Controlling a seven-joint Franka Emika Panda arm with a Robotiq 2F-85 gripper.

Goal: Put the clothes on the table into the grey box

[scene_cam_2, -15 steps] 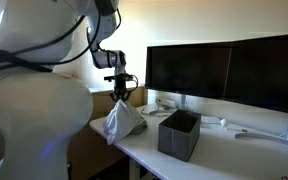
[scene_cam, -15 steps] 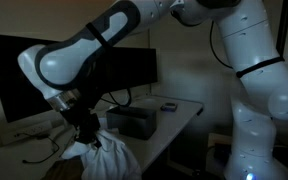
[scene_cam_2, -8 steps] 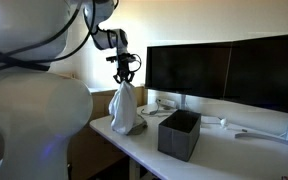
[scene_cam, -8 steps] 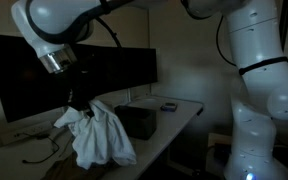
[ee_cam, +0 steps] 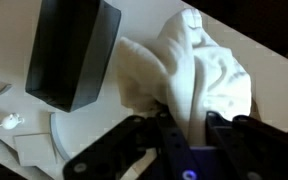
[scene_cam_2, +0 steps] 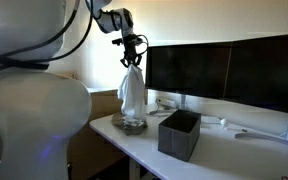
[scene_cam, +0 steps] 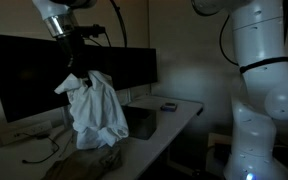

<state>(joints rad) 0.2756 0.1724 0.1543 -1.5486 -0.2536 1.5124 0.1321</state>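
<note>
Hoists white cloth clear of table — high now.
Pinches it in gripper; leaves swing to box — then tan cloth.

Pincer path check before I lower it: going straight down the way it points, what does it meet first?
Beyond the white garment it grips and dangles, the pincer would probably meet the beige garment heaped on the table; the grey box sits off to one side. Depth is uncertain.
</note>
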